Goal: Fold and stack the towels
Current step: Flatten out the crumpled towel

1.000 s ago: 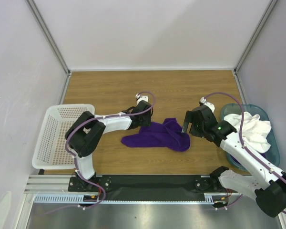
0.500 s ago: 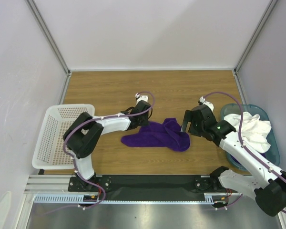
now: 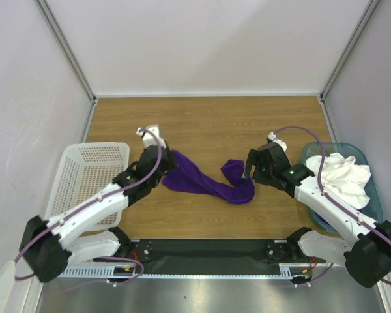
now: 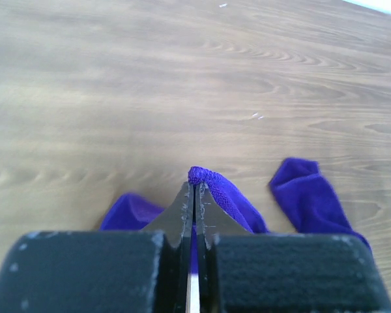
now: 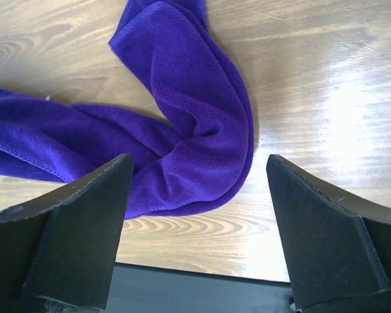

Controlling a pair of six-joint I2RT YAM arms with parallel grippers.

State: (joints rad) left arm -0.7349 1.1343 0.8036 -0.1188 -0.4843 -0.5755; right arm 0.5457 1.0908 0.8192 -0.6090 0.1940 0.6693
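Wood-grain table inside white walls, one purple towel mid-table. White basket sits at the left edge. A teal bin on the right holds the white towel, which is untouched.

Change over the last second: the left jaws were partly apart at the towel's upper-left edge and are now pressed together on a pinch of purple cloth, seen clearly in the left wrist view. The left arm has swung back and to its own side, taking that edge with it. The towel was a compact bunch and is now drawn out into a long diagonal band from the left jaws down to a lump at its right end. That end stays crumpled on the table.

The right arm has hardly moved. Its jaws are wide apart and hang right above the bunched right end, holding nothing; contact can't be told.

Meaning for the task: my read is the grasp on one edge is done and spreading has started. Folding has not begun and nothing is stacked. The likely next need is for the right jaws to drop and pinch the far end so the towel can be pulled flat. Risk: only a thin pinch on the left, so the cloth may slip under tension.
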